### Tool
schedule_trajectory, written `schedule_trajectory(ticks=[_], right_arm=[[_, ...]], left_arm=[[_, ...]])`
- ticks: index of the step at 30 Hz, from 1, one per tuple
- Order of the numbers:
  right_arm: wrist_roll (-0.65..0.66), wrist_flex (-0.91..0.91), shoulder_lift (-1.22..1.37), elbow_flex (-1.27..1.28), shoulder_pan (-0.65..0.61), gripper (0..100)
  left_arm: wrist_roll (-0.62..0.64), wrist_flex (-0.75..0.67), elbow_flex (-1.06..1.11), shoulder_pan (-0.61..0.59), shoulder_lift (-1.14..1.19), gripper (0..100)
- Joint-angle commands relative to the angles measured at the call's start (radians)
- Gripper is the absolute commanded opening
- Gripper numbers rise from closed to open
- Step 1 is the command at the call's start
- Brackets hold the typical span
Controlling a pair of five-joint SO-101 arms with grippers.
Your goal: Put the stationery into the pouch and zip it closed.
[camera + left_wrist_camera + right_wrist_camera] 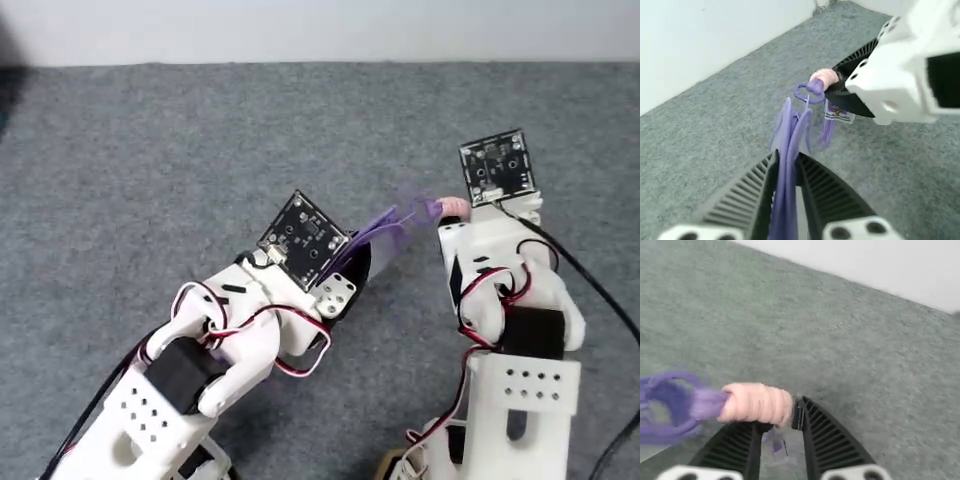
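Left fingers [747, 192] tight on pouch [788, 137]

Side by side, 2 white plastic arms, the left arm [235, 335] and the right arm [515, 340], show black servo blocks and looping red, white and black cables [300, 365]. Rows of small round holes dot their lower housings [530, 385]. A square black camera board [303, 238] with a round lens tops each wrist. The left gripper [786, 159] has ribbed black fingers [830, 192] on a white base with dark screw holes.
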Motion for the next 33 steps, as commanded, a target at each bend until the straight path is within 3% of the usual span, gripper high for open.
schedule_trajectory(ticks=[1,16,27,33], right_arm=[[0.043,-0.067,0.044,0.071,0.148,0.7],[0.124,-0.094,-0.044,0.17,0.219,0.7],[0.103,-0.09,-0.476,0.163,-0.035,0.7],[0.032,-0.091,-0.518,0.02,-0.137,0.7]], left_arm=[[0.009,0.021,-0.166,-0.06,-0.106,1],[0.058,0.026,-0.243,-0.094,-0.1,1],[0.061,0.029,-0.236,-0.107,-0.1,1],[0.057,0.109,-0.251,-0.1,-0.106,2]])
